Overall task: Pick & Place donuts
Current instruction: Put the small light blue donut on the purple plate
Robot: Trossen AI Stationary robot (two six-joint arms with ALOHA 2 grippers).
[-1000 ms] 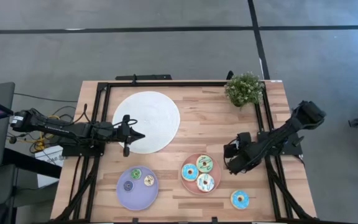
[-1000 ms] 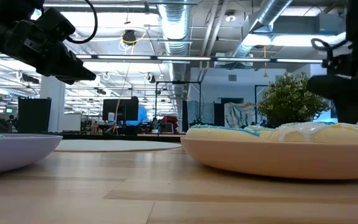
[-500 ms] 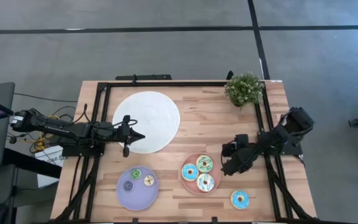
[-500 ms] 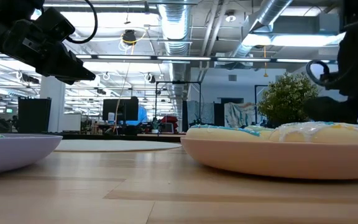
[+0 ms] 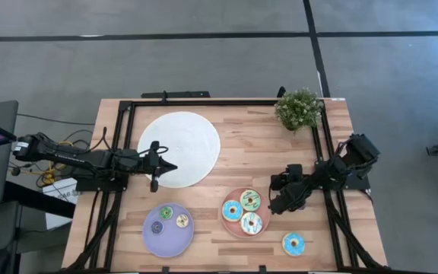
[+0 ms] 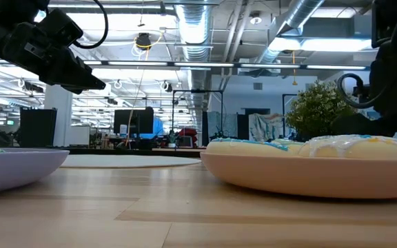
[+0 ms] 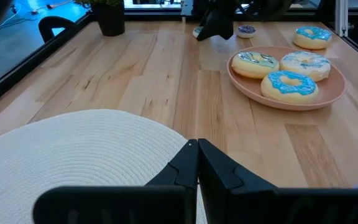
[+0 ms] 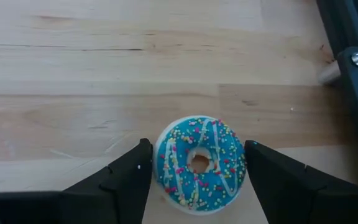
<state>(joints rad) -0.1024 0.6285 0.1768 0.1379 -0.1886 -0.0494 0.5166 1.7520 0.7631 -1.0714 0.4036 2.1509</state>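
Since a second ago the right arm has drawn inward over the bench (image 5: 257,156), its right pincer (image 5: 277,204) now just beside the pink plate (image 5: 227,223), on the side away from the lilac plate (image 5: 167,237). Its jaws stand released, and its own camera looks down between them at a blue sprinkled donut (image 8: 199,163) lying alone on the bare wood; in the overhead view that donut (image 5: 293,243) is hidden under the pincer, and another, larger blue one sits near the pink plate, closer to the bench's front edge.

Three larger donuts rest on the pink plate: a blue one (image 5: 232,211), a green one (image 5: 250,200) and a white one (image 5: 252,223). Three small donuts (image 5: 166,212) lie on the lilac plate.

Off to the other side of the pink plate, the left pincer (image 5: 163,164) is clenched on nothing, over the edge of the large white disc (image 5: 179,144).

Pale wooden planks make up the bench top, framed by black rails, with a small potted plant (image 5: 299,109) at a far corner. Grey floor crossed by dark lines surrounds it. From bench height, an open workshop shows behind, with exposed ducts and strip lights (image 6: 205,41).
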